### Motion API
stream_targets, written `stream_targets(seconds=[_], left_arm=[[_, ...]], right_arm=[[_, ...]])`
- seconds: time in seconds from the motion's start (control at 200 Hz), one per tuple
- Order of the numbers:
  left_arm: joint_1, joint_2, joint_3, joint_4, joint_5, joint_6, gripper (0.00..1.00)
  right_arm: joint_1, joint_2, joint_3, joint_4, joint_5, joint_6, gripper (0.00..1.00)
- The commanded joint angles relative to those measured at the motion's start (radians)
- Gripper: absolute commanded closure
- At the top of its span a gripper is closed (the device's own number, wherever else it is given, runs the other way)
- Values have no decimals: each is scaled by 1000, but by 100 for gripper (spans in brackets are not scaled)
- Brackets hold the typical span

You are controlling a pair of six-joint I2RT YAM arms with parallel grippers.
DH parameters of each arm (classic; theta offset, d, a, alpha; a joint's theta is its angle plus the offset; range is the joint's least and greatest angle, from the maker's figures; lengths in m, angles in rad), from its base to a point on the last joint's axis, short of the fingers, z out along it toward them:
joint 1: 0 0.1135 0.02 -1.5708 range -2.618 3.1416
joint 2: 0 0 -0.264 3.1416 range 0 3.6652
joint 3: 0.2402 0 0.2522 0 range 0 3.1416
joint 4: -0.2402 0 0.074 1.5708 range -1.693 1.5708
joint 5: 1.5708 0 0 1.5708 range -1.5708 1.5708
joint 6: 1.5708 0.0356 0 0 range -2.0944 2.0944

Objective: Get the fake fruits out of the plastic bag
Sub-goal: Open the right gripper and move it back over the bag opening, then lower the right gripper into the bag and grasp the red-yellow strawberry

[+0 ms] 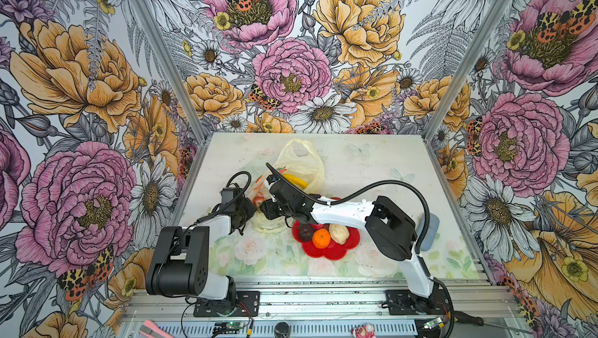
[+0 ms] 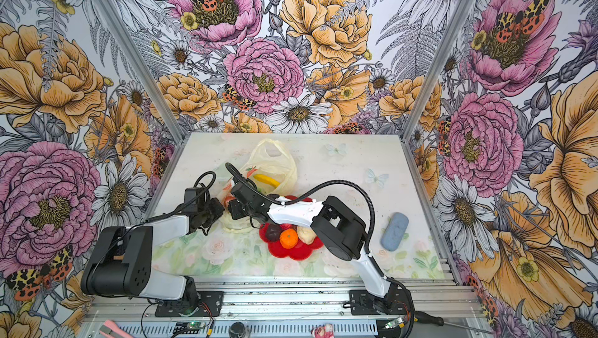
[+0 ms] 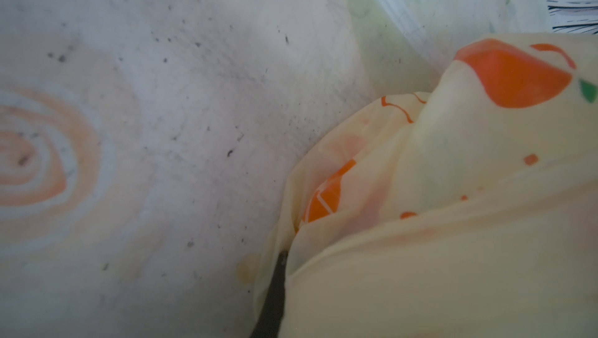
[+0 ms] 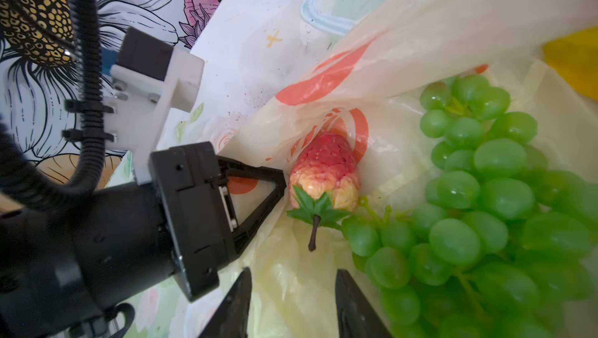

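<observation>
Pinches the bag [image 1: 302, 161] rim tight in the left fingers [image 4: 275, 187], mid-worktop [image 1: 372, 171], holding the mouth open. Hangs the right fingers [image 4: 351, 300] parted and empty at that mouth, just short of the strawberry [image 4: 325, 168], with grapes [image 4: 479, 197] touching it and banana [image 1: 294, 180] deeper in. Shows plum [image 1: 305, 232], orange [image 1: 321, 238] and cream piece [image 1: 338, 233] out on the red plate [image 1: 323, 252], near the bag.

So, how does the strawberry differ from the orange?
The strawberry is tapered, red fading to cream, and lies inside the plastic bag; the orange is round, evenly orange, and sits on the red plate. Both are small fake fruits.
</observation>
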Motion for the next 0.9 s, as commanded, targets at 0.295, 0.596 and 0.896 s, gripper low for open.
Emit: stream_targets(seconds=[0.295, 0.596, 0.896], left_arm=[[-16, 14, -20, 29, 11, 9, 100], [-17, 1, -29, 27, 11, 9, 100], [-17, -19, -39, 19, 6, 5, 100]], right_arm=[[-10, 101, 108, -48, -31, 16, 71], [-14, 145, 156, -59, -28, 3, 73], [-23, 165, 184, -70, -30, -2, 84]])
